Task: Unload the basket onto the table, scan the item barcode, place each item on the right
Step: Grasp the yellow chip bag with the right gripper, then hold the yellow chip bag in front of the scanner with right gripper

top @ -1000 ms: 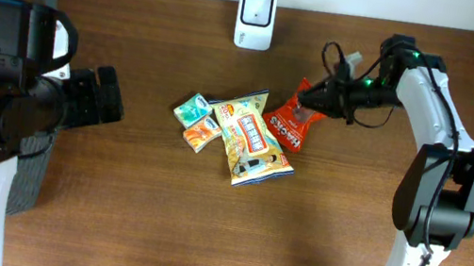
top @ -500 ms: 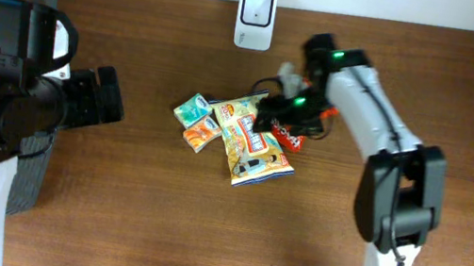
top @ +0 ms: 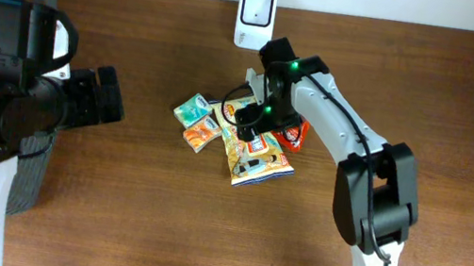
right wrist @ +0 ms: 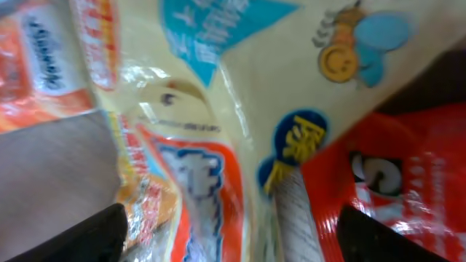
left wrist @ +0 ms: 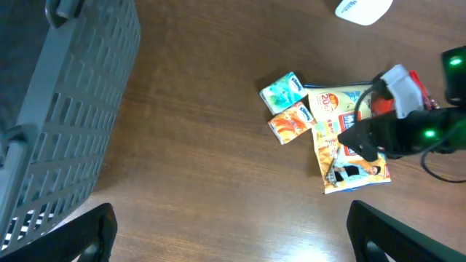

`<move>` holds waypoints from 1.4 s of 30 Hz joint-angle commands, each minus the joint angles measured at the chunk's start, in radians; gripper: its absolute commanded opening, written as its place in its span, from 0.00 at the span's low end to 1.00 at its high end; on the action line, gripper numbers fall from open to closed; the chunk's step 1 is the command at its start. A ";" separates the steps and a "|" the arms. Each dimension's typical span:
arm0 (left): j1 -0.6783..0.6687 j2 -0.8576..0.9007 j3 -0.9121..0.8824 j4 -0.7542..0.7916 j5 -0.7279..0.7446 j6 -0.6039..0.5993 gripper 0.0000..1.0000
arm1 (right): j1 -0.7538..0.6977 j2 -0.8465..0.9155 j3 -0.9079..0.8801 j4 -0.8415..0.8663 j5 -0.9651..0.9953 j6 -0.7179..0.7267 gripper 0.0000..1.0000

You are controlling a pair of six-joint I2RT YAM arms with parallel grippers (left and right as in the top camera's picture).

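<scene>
Brown table (top: 108, 227); scanner (top: 257, 7) whole overhead only

Shop checkout setup — scanner (top: 255, 19), snack packets (top: 256, 160), grey basket (left wrist: 65, 109).

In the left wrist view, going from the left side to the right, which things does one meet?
Grey basket → teal packet → yellow snack bag.

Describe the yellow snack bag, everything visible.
The yellow snack bag is glossy, crinkled plastic printed in red, blue and orange. It lies flat and askew on the table. A red bag meets its right edge; small packets sit at its left. The right gripper, open, hangs over its upper end.
</scene>
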 commanded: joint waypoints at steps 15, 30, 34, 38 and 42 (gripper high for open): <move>0.005 -0.001 0.006 -0.001 0.003 0.001 0.99 | -0.048 0.037 0.095 -0.034 -0.156 0.314 0.04; 0.005 -0.001 0.006 -0.001 0.003 0.001 0.99 | -0.336 0.023 0.272 -0.237 -1.305 0.886 0.04; 0.005 -0.001 0.006 -0.001 0.004 0.001 0.99 | -0.327 0.023 0.272 -0.254 -1.305 0.887 0.04; 0.005 -0.001 0.006 -0.001 0.003 0.001 0.99 | -0.319 0.023 0.272 -0.253 -1.305 0.882 0.04; 0.005 -0.001 0.006 -0.001 0.003 0.001 0.99 | -0.294 0.020 0.272 -0.247 -1.305 0.829 0.04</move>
